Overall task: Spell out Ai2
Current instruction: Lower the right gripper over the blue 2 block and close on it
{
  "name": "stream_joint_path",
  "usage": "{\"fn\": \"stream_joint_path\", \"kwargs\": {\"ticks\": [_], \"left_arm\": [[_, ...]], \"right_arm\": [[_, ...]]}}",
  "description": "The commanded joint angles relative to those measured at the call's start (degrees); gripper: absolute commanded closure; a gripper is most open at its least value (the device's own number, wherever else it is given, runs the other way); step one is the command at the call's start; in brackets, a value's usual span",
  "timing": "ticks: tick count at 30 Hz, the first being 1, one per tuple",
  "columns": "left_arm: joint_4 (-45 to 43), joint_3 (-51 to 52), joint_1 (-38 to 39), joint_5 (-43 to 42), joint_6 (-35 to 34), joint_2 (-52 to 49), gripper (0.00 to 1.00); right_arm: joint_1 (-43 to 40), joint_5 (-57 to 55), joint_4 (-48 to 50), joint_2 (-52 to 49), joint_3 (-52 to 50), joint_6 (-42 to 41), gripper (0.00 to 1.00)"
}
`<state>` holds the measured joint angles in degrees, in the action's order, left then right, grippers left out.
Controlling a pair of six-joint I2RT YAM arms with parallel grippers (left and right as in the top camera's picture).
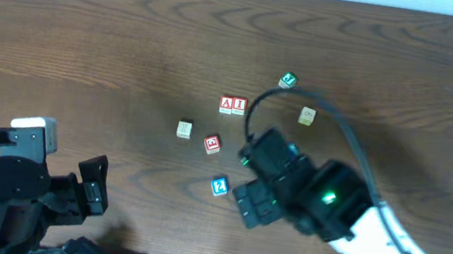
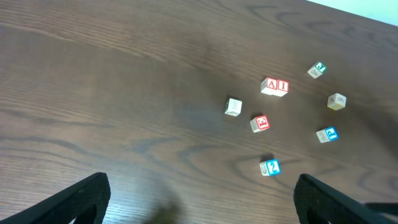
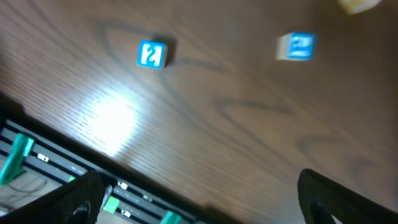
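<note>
Right pincer [image 3: 199, 196] is spread wide and holds nothing. The small pale wooden cube with a blue 2 [image 3: 151, 54] lies ahead of it, digit upright, towards the left of its wrist view. Left pincer [image 2: 202, 193] is likewise spread and empty. Well ahead to its right, the red-printed A cube [image 2: 272, 86] and the red-printed I cube [image 2: 283, 86] touch, their row running crosswise. Another blue-printed cube [image 3: 295, 46] is too blurred to read.

red "A" on the A cube [image 2: 270, 86] | red "I" on the I cube [image 2: 282, 87] | blue "2" on the 2 cube [image 3: 151, 54] | red-printed cube [image 2: 260, 123], other blue cube [image 2: 327, 134]: marks unreadable
</note>
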<state>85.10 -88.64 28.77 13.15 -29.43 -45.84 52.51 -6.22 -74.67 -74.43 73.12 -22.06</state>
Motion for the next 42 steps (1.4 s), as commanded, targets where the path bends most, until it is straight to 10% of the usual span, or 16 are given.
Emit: {"fn": "stream_joint_path", "kwargs": {"ticks": [1, 42], "left_arm": [[0.39, -0.33, 0.15, 1.22, -0.17, 0.22, 0.05], [1.44, -0.33, 0.15, 3.82, -0.17, 0.22, 0.05]], "right_arm": [[2.32, -0.68, 3.87, 0.92, -5.6, -7.26, 0.01], [2.43, 3.63, 36.68, -22.25, -15.85, -6.86, 0.06]]}}
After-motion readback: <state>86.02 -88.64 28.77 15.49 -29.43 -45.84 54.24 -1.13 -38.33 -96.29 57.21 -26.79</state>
